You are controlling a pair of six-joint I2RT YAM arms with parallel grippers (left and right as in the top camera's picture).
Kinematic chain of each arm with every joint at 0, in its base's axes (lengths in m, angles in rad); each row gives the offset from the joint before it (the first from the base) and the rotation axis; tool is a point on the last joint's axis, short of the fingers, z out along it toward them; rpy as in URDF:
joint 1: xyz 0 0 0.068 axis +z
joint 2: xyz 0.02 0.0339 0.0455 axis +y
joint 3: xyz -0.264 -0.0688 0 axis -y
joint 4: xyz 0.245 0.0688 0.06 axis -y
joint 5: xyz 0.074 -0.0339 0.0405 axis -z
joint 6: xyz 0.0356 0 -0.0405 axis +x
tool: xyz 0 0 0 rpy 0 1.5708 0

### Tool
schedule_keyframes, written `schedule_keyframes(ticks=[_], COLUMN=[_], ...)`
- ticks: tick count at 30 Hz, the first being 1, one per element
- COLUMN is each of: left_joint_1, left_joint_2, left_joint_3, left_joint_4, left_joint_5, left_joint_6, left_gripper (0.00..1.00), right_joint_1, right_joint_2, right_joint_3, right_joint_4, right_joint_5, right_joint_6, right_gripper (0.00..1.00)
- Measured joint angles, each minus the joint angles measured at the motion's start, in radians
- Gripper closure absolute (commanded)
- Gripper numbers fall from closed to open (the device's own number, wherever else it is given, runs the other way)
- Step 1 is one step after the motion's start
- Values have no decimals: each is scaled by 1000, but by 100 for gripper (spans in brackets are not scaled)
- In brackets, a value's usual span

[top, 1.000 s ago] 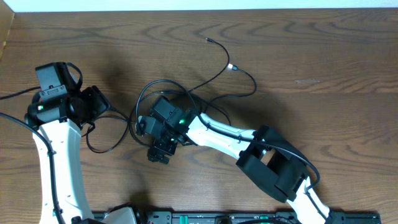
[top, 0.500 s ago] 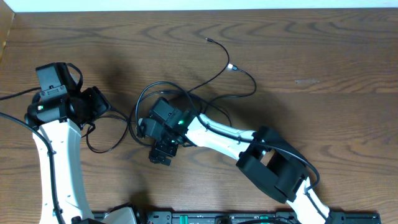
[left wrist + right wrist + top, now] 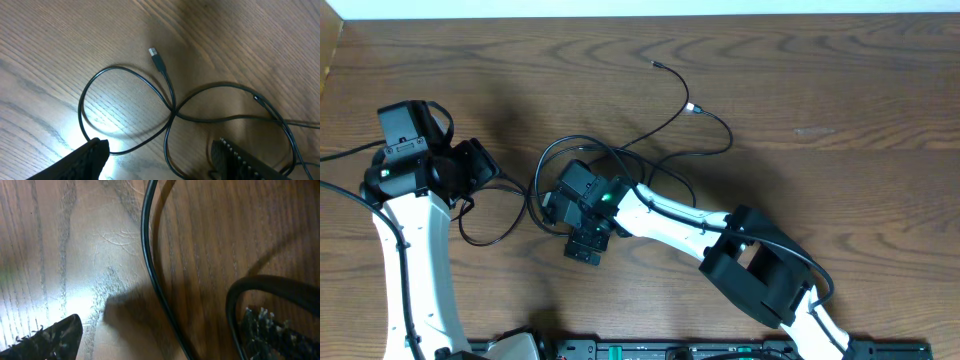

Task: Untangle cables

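Several thin black cables point(image 3: 620, 158) lie tangled mid-table, with two small plug ends point(image 3: 692, 107) at the far side. One cable forms a loop point(image 3: 492, 228) close to my left gripper point(image 3: 488, 172). In the left wrist view this loop point(image 3: 95, 87) crosses itself below a silver plug point(image 3: 154, 51). The left gripper point(image 3: 160, 162) is open above the cable and holds nothing. My right gripper point(image 3: 550, 203) hovers low over the tangle's left side. It point(image 3: 165, 342) is wide open, with one cable point(image 3: 152, 280) running between its fingers untouched and a thicker-looking loop point(image 3: 250, 282) by the right finger.
The dark wooden table point(image 3: 840, 100) stretches to the far and right sides. My right arm's forearm point(image 3: 670, 215) lies across the tangle's near side. The left arm's own thick wires point(image 3: 340, 155) trail off at the left edge.
The right wrist has shifted slightly toward the near right over the tangle. The left arm and the cables look unchanged.
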Motion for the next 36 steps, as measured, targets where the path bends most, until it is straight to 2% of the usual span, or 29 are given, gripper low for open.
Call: schedule_keyframes(ticks=[36], left_joint_1=[0], left_joint_2=[0], left_joint_3=[0], left_joint_4=[-36], left_joint_5=[8], left_joint_6=[0], left_gripper=[29], right_joint_1=[8], right_joint_2=[21], right_joint_3=[29], right_joint_4=[-46], right_joint_5=[82], right_joint_6=[-46], right_gripper=[1])
